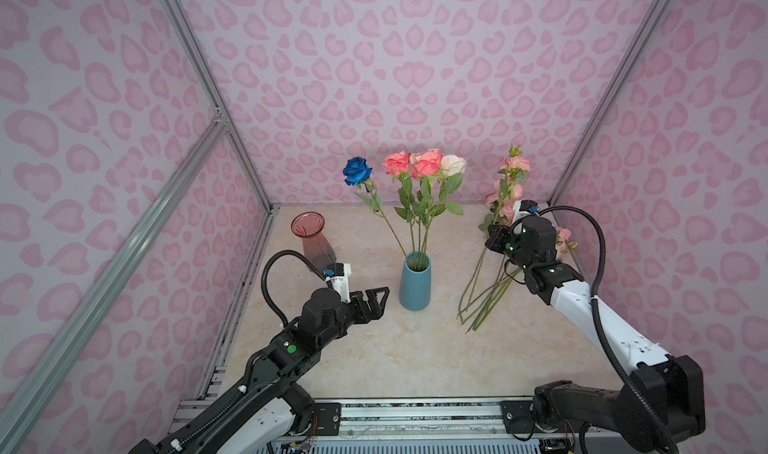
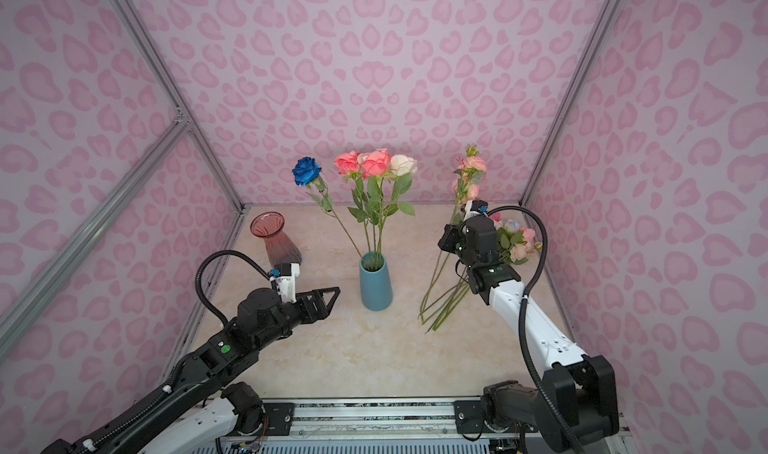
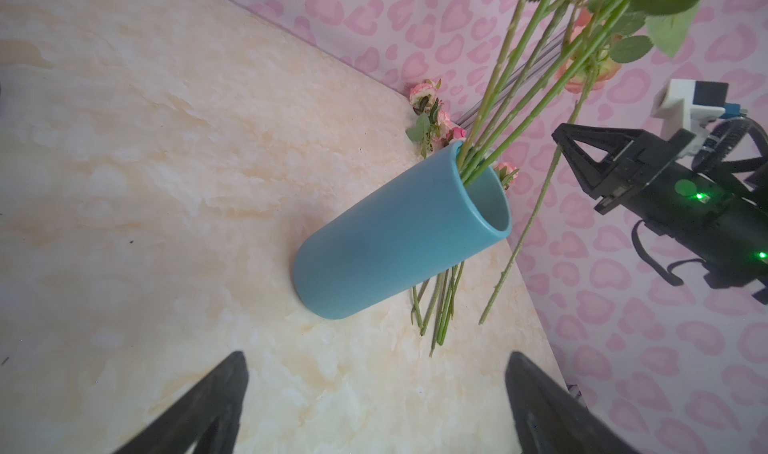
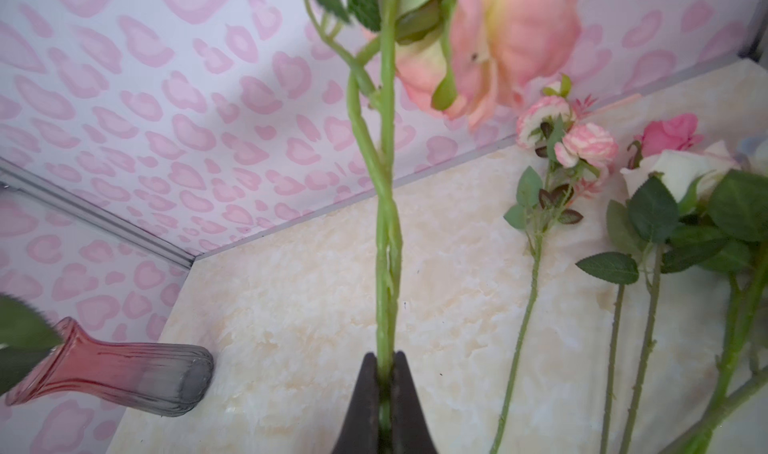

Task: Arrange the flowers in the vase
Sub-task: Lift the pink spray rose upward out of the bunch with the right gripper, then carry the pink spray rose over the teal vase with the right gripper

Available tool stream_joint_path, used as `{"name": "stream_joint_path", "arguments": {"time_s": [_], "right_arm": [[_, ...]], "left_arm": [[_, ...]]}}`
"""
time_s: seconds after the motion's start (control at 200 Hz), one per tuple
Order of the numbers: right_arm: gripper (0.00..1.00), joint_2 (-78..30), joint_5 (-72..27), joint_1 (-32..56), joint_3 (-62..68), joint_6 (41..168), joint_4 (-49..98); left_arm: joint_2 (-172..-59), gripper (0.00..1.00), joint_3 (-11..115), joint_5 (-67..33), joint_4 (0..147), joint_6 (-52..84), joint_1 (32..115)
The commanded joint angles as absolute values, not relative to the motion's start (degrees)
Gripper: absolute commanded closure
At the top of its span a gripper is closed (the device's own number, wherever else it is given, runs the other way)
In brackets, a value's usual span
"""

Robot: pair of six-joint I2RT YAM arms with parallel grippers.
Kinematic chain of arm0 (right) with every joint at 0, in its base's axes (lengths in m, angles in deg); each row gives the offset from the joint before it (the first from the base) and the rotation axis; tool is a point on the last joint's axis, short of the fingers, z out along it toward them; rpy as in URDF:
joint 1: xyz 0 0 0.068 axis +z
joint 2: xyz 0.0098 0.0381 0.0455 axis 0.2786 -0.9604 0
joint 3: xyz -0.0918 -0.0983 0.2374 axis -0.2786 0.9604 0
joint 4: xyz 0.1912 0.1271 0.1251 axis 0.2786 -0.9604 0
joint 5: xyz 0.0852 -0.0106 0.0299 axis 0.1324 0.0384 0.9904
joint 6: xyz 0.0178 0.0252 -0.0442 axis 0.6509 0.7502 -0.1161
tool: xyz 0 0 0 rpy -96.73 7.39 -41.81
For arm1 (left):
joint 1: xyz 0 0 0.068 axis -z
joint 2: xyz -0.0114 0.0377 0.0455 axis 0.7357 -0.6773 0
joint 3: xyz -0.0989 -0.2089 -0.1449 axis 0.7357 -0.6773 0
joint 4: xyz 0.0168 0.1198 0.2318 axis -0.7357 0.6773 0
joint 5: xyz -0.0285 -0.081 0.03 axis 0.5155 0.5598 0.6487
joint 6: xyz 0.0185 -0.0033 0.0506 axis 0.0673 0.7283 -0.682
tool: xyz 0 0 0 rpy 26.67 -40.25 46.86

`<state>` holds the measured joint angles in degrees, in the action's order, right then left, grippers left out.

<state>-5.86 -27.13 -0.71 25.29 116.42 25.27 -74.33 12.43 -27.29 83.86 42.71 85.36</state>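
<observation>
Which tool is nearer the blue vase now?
Left. The left tool sits open just left of the blue vase; the right tool is farther off to its right, shut on a pink flower's stem.

Honestly can't read any text here, in any view. No legible labels, brands or numbers on the blue vase [image 1: 414,283], the pink glass vase [image 1: 312,240] or the patterned walls [image 1: 374,57].

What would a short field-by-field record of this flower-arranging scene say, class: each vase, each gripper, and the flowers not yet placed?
blue vase: upright, mid-table; holds blue rose, pink roses, cream rose
red glass vase: upright, back left, no flowers
left gripper: open, near blue vase
right gripper: shut on pink flower stem
loose flowers: lying on table, right side
</observation>
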Motion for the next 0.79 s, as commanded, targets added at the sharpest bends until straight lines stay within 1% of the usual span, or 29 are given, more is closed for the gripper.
{"name": "stream_joint_path", "arguments": {"time_s": [0.0,0.115,0.215,0.29,0.335,0.38,0.565,0.79], "right_arm": [[0.99,-2.3,-32.8,2.3,26.3,111.7,29.2],[0.98,2.0,-37.6,5.9,26.0,108.8,29.6],[0.98,4.5,-39.0,7.9,25.3,106.9,30.2],[0.98,5.4,-41.2,9.4,24.9,105.9,30.6],[0.98,5.8,-41.4,10.0,24.5,105.2,31.0],[0.98,5.8,-41.4,10.6,23.8,104.8,31.5],[0.98,3.7,-41.3,15.0,19.6,102.8,33.4],[0.98,0.5,-42.7,22.8,14.6,98.1,37.8]], "left_arm": [[-71.8,0.02,13.6,-32.9,85.9,42.9,85.4],[-67.9,0.01,13.5,-38.8,88.0,41.8,85.2],[-63.0,0.0,11.1,-42.2,87.3,42.9,85.2],[-59.0,0.01,8.7,-44.7,86.4,44.4,85.2],[-56.7,0.04,7.4,-45.9,86.3,45.1,85.2],[-55.0,0.04,6.2,-47.0,86.6,45.7,85.2],[-51.0,0.04,4.3,-48.6,88.6,47.2,85.0],[-51.4,0.04,4.9,-47.7,89.4,47.0,85.1]]}}
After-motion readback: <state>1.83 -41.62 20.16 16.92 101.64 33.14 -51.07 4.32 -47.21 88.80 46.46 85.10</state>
